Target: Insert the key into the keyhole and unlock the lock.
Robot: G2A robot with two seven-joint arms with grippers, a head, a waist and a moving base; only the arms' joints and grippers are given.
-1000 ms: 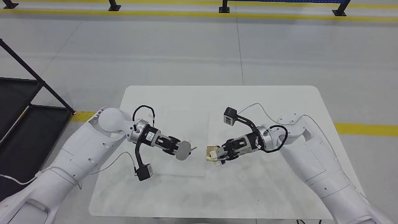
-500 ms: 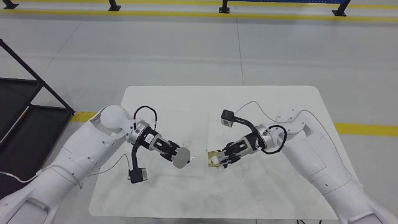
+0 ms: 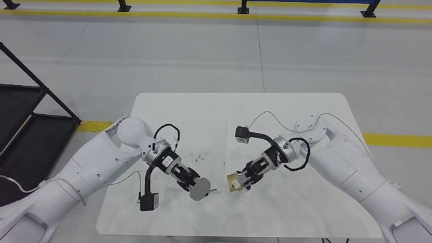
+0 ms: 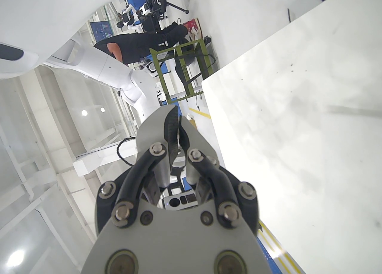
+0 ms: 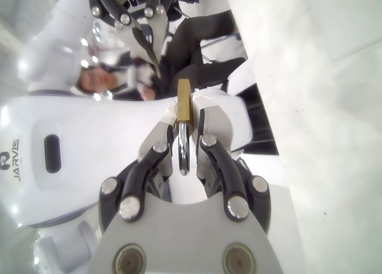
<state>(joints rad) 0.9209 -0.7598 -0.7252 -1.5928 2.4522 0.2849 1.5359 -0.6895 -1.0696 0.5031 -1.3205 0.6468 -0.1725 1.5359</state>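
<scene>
right wrist view: lock [image 5: 183,99] in pincer [image 5: 183,115]

A: Top view: high on the robot, facing down at the white table [image 3: 304,108], both arms in frame.
B: Wrists?
A: Left sits close behind the left gripper [image 4: 176,125], right behind the right gripper [image 5: 183,105], each looking out along it. Right faces the left gripper. All share the table.

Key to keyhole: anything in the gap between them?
Nothing visible. The key, in the left gripper, faces the padlock held by the right gripper, with open air between them above the table. The keyhole itself is too small to make out.
</scene>
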